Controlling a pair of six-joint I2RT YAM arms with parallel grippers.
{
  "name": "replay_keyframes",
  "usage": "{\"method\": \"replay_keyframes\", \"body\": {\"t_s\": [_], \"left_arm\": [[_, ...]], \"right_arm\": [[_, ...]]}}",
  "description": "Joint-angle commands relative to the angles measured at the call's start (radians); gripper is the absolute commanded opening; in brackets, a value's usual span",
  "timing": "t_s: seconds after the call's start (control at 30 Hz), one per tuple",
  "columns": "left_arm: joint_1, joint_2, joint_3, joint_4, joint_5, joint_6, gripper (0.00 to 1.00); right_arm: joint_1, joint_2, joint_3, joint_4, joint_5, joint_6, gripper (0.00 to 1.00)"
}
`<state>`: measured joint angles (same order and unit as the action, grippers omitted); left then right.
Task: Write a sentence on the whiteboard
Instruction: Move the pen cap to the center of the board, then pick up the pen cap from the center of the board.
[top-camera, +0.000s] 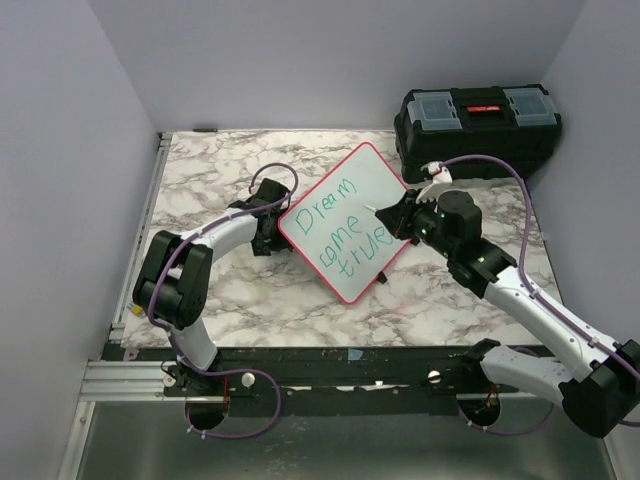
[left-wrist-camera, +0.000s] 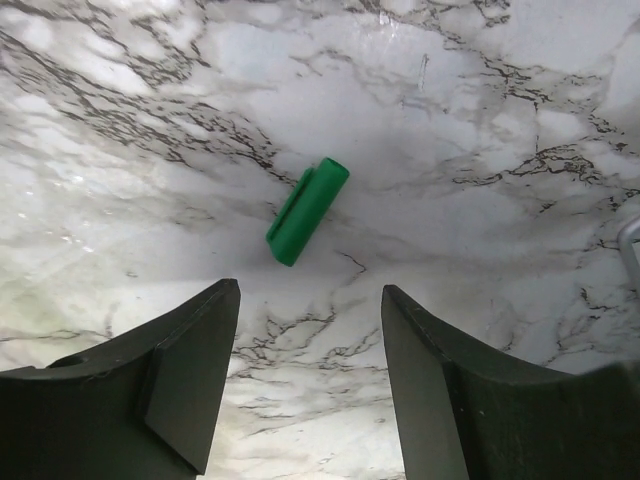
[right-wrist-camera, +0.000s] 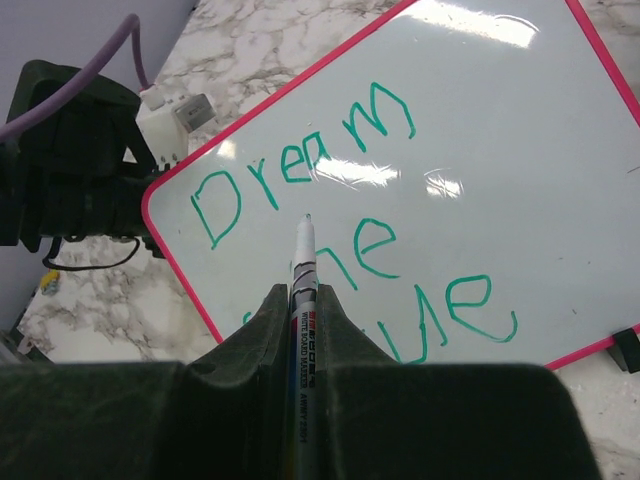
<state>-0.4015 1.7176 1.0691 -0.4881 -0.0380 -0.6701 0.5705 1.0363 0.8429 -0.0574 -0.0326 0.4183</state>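
Note:
The whiteboard, white with a red-pink rim, lies turned like a diamond in the middle of the marble table. The sentence, in green, reads "Dream come true"; it also shows in the right wrist view. My right gripper is shut on a white whiteboard marker, its tip just above the board below "Dream". In the top view the right gripper is at the board's right edge. My left gripper is beside the board's left corner, open and empty. A green marker cap lies on the table ahead of it.
A black toolbox with clear lid compartments stands at the back right, close to the board's far corner. Purple-grey walls close in the table on the left, back and right. The left arm's gripper shows beside the board's corner in the right wrist view.

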Motion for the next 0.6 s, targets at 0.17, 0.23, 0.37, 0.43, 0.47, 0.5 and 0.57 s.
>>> {"method": "replay_keyframes", "body": {"t_s": [0.17, 0.23, 0.37, 0.43, 0.47, 0.5, 0.57], "left_arm": [[-0.007, 0.045, 0.16, -0.123, -0.102, 0.163, 0.61], [-0.007, 0.084, 0.185, -0.127, -0.091, 0.176, 0.59], [-0.007, 0.131, 0.18, -0.091, -0.055, 0.175, 0.52], [-0.007, 0.155, 0.189, -0.095, -0.063, 0.172, 0.49], [-0.007, 0.168, 0.197, -0.103, -0.071, 0.169, 0.48], [-0.007, 0.176, 0.203, -0.114, -0.083, 0.167, 0.47], [-0.008, 0.186, 0.202, -0.11, -0.084, 0.166, 0.41]], "right_arm": [[0.008, 0.036, 0.051, -0.027, -0.006, 0.013, 0.01], [0.007, 0.038, 0.055, -0.03, -0.007, 0.017, 0.01], [0.008, 0.04, 0.055, -0.036, -0.006, 0.018, 0.01], [0.007, 0.044, 0.053, -0.035, -0.007, 0.019, 0.01], [0.008, 0.046, 0.052, -0.037, -0.008, 0.019, 0.01], [0.007, 0.05, 0.054, -0.036, -0.009, 0.019, 0.01], [0.008, 0.053, 0.056, -0.04, -0.01, 0.018, 0.01]]}}
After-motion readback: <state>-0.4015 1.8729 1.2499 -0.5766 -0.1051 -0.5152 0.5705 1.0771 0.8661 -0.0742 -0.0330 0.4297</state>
